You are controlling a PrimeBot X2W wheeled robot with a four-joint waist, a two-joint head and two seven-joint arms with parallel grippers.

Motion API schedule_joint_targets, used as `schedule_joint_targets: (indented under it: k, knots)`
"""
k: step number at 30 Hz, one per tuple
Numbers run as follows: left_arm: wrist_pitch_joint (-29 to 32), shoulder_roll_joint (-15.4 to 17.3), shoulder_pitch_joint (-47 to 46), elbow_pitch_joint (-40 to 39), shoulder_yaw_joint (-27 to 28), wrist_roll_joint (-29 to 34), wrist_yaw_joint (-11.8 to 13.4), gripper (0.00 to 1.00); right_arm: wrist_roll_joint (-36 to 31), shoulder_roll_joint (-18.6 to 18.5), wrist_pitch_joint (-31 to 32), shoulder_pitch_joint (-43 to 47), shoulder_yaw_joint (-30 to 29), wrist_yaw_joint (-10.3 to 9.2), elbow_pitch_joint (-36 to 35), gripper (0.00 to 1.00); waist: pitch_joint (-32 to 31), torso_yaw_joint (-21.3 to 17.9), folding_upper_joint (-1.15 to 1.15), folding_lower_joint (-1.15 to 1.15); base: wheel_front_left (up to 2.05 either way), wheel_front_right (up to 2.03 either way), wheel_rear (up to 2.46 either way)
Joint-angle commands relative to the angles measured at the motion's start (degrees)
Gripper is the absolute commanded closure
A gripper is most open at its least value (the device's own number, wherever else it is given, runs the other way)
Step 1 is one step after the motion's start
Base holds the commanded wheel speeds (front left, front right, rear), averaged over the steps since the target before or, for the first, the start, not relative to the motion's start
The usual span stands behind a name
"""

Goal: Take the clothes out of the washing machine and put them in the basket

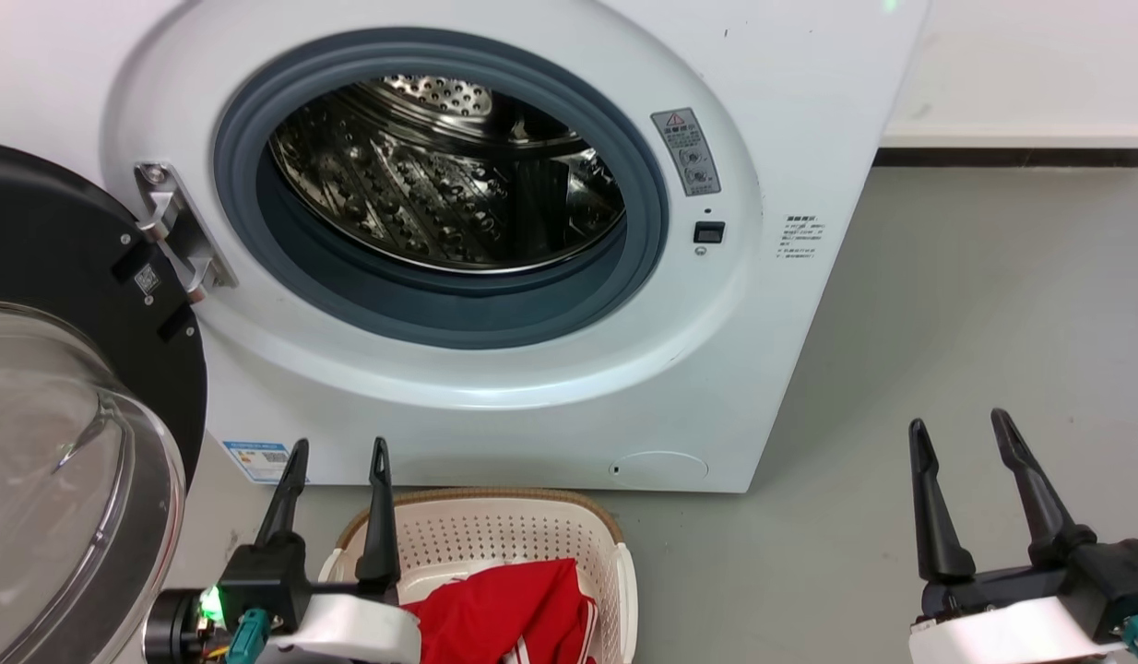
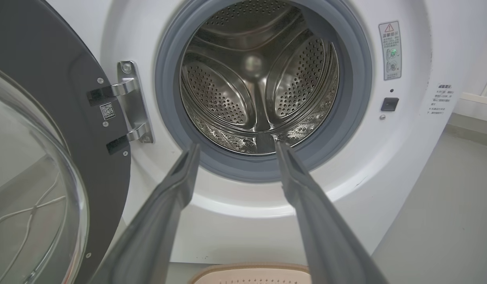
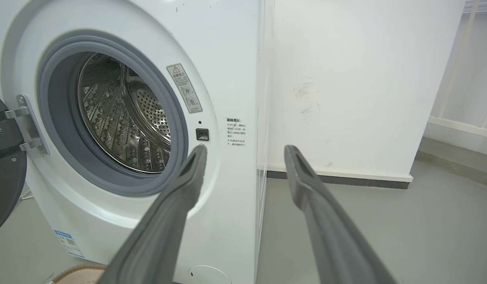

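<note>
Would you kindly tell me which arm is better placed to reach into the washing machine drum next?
Left. The left gripper, open, faces the opening of the washing machine, by the basket; the right gripper is off past the machine's right corner. The drum looks empty, though.
</note>
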Motion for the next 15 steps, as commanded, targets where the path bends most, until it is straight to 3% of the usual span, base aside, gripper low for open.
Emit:
schedule_joint_targets:
  k: [1,15]
  knots:
    - [-0.12,-0.11,0.71,0.0,0.19,0.03,-0.06,0.0,-0.36,-0.01,-0.11,0.91,0.08,-0.04,0.16,0.0,-0.46,-0.08,0.0,0.01,0.0,0.0,0.0]
    - [-0.12,-0.19,1.82,1.14,0.99,0.46,-0.11,0.0,0.1,-0.01,-0.11,1.64,0.78,-0.04,0.74,0.0,-1.22,-0.41,0.0,0.01,0.0,0.0,0.0]
